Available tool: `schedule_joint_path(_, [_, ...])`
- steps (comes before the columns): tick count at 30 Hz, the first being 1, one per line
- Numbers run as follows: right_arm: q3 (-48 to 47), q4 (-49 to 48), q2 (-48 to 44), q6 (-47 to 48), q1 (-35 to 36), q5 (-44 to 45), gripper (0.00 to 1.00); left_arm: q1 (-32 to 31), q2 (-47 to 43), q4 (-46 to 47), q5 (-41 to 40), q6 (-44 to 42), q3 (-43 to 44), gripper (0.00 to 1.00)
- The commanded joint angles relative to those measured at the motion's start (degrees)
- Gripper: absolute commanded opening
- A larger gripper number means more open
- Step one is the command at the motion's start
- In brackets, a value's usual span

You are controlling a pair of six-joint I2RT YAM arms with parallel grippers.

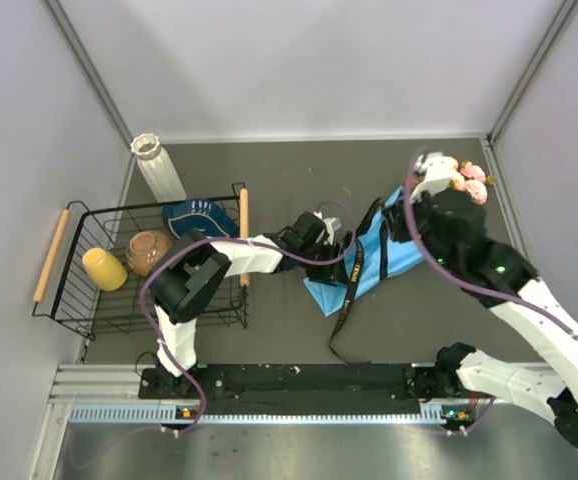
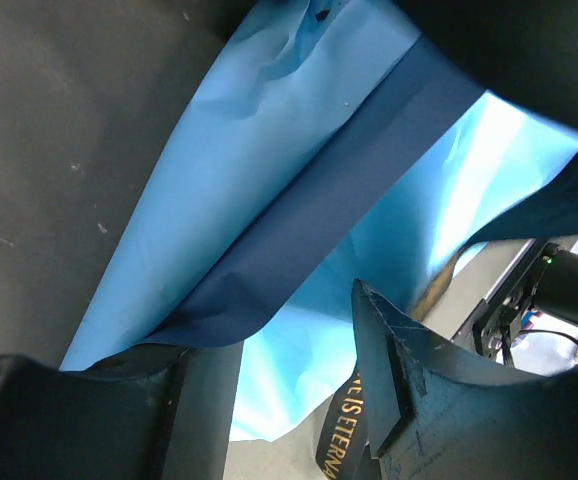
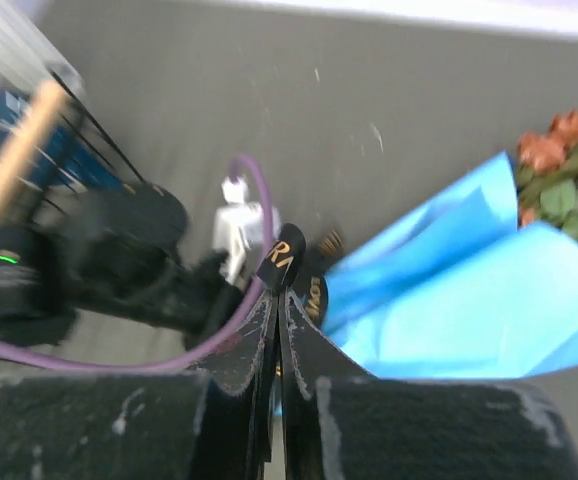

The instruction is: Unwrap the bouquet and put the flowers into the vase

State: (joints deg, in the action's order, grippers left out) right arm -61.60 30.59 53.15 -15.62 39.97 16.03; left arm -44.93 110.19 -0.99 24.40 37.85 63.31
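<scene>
Black ribbon (image 3: 287, 262) with gold lettering is pinched in my right claw (image 3: 279, 300), whose fingers are pressed fully together on it. My left claw (image 2: 279, 345) stands about half open, its fingers astride a dark fold of blue paper (image 2: 299, 150). I cannot tell whether the pads press it. The bouquet (image 1: 384, 255) lies on the table (image 1: 299, 170) between my arms, with the flowers (image 1: 466, 178) at its far right end. The white vase (image 1: 157, 165) stands well apart at the far left, beside a wire basket (image 1: 119, 208).

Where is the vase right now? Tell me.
In the top view, the white vase stands at the far left, just beyond the wire basket.
</scene>
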Motion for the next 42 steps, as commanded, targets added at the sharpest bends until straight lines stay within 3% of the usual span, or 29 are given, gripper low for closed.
schedule_joint_path(1, [-11.1,3.9,-2.4,0.4,0.6,0.8,0.0,0.7,1.0,-1.1,-4.7,-2.0,-0.2,0.53])
schedule_joint_path(9, [-33.9,5.1,0.1,9.4,0.7,8.5,0.0,0.7,1.8,-0.7,-4.5,-2.3,-0.4,0.53])
schedule_joint_path(19, [-74.1,1.3,9.1,26.2,0.6,16.2,0.0,0.7,1.7,-0.8,-3.8,-2.9,0.7,0.54])
schedule_joint_path(28, [-78.5,-16.1,7.2,46.0,0.7,20.8,0.0,1.0,1.5,-1.2,-3.8,-3.6,0.8,0.57])
schedule_joint_path(32, [-75.6,-22.1,6.8,55.1,0.6,21.8,0.0,1.1,1.6,-1.6,-3.8,-3.7,0.7,0.58])
schedule_joint_path(42, [-70.9,-27.2,8.4,61.3,0.7,21.1,0.0,1.1,1.1,-1.7,-3.6,-3.3,1.2,0.61])
